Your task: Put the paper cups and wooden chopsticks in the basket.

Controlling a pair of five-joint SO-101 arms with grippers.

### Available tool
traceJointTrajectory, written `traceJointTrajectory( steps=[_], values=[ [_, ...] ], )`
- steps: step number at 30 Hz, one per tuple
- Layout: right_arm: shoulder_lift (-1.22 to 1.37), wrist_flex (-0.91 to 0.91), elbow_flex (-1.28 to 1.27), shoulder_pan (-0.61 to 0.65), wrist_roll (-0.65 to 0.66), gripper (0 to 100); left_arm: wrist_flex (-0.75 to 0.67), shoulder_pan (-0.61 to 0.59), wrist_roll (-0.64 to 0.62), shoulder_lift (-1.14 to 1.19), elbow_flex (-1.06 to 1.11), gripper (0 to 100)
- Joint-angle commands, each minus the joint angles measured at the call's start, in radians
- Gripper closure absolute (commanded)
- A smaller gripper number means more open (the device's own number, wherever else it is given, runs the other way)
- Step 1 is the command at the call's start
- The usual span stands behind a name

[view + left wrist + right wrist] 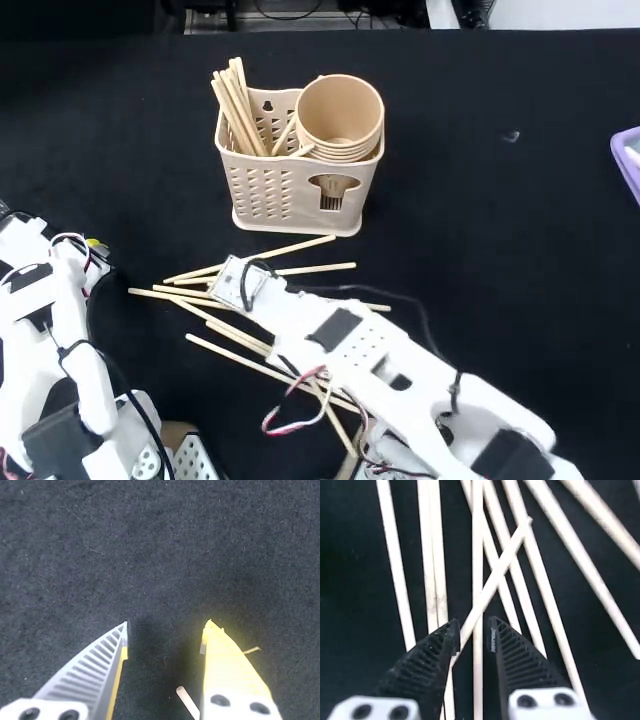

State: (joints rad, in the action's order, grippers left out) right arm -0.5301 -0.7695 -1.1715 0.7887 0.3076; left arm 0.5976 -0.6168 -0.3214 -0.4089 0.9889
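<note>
Black table seen from above, with a beige slotted basket toward its far side. Inside the basket, upright: a nested stack of paper cups in the right half, a bundle of wooden chopsticks leaning in the left half. On the cloth just in front of the basket, several loose chopsticks lying flat, fanned out and crossing one another. Above that scatter, the white right arm, stretched in from the near edge with its wrist over the sticks. Right pincer pointing down at the crossed sticks and set narrow, one slanted chopstick showing through the slim gap between the black toothed fingers; contact with the wood impossible to tell, no stick clamped. At the near left corner, the white left arm, well apart from the basket. Left pincer spread wide over bare black cloth, nothing between its fingers, a single stick end just beside the yellow finger. At the table's right edge, part of a purple container.
</note>
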Motion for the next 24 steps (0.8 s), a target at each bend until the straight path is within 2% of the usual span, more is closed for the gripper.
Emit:
traceJointTrajectory(
  steps=[1,9,13,15,19,24],
  values=[
    [0.045,-0.002,0.104,-0.015,-0.061,88.9,-0.018,-0.007,-0.005,-0.035,-0.008,76],
    [-0.054,-0.133,0.182,-0.003,-0.080,88.9,-0.018,-0.008,-0.005,-0.035,-0.008,76],
    [-0.071,-0.095,0.122,0.137,-0.080,88.9,-0.018,-0.004,-0.005,-0.035,-0.010,76],
    [-0.041,-0.046,0.101,0.183,-0.080,88.9,-0.018,-0.002,-0.005,-0.035,-0.010,76],
    [0.088,0.018,0.140,0.161,-0.080,88.9,-0.018,-0.002,-0.005,-0.035,-0.010,76],
    [0.254,0.015,0.248,0.160,-0.080,88.9,-0.020,-0.002,-0.005,-0.035,-0.010,76]
  ],
)
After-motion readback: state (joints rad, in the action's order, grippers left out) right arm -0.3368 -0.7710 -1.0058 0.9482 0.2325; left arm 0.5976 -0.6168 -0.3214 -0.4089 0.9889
